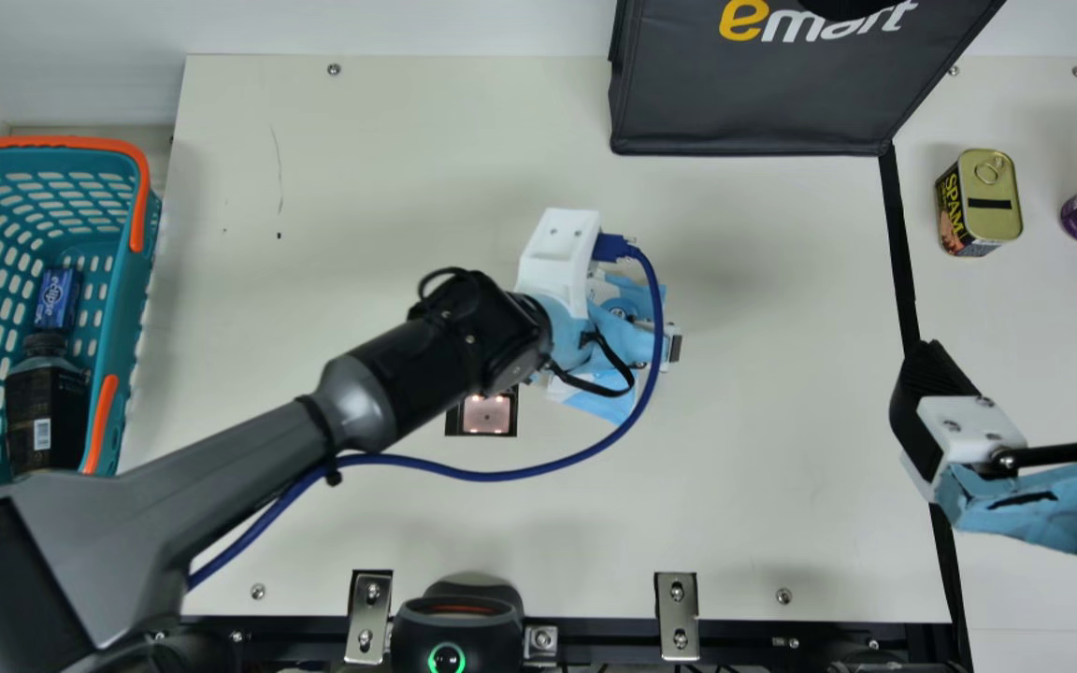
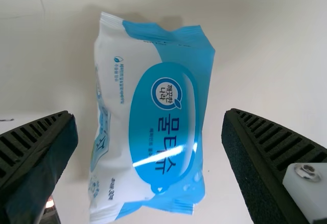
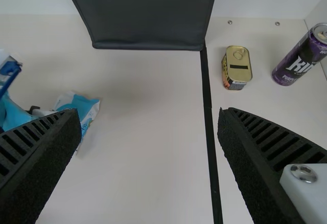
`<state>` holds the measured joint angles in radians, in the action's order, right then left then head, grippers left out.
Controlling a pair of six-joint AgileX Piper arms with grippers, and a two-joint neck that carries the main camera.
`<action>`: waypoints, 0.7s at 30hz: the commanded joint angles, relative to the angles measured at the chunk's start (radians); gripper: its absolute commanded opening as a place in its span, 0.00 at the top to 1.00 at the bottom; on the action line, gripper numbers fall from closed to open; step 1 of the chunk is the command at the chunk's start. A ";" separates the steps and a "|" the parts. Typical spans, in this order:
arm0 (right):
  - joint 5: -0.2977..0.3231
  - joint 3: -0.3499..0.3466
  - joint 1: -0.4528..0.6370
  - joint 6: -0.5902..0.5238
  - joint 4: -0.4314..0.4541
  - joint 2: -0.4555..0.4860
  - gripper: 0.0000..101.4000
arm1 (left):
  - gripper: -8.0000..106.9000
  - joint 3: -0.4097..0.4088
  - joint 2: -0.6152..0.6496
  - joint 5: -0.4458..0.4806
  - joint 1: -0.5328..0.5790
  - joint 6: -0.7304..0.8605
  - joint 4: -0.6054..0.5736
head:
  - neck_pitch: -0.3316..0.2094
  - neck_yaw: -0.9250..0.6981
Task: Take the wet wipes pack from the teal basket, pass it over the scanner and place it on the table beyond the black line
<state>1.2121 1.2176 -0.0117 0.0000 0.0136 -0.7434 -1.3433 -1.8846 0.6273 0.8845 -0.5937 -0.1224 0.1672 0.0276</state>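
One wet wipes pack (image 2: 153, 106) on table (image 1: 763, 374) | my left gripper (image 1: 627, 338) above it, spread wide, empty | my right gripper (image 1: 1015, 360) likewise, near the black line (image 1: 901, 252)

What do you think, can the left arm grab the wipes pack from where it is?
Probably yes. The left gripper is open above the wipes pack, with one finger towards each side of it. I see nothing between them in the way, and the pack lies flat on the table.
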 commanded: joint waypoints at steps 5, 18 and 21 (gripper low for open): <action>0.000 0.000 0.000 0.000 0.000 0.000 0.06 | 0.15 0.069 0.083 -0.024 -0.049 0.103 -0.080 | -0.029 0.000; 0.000 0.000 0.000 0.000 0.000 0.000 0.06 | 0.15 0.245 0.295 -0.036 -0.192 0.302 -0.196 | -0.029 0.000; 0.000 0.000 0.000 0.000 0.000 0.000 0.06 | 0.15 0.287 0.351 -0.028 -0.233 0.340 -0.208 | -0.029 0.000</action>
<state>1.2121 1.2176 -0.0117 0.0000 0.0136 -0.7434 -1.0757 -1.5627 0.5975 0.6680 -0.2735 -0.3263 0.1672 0.0261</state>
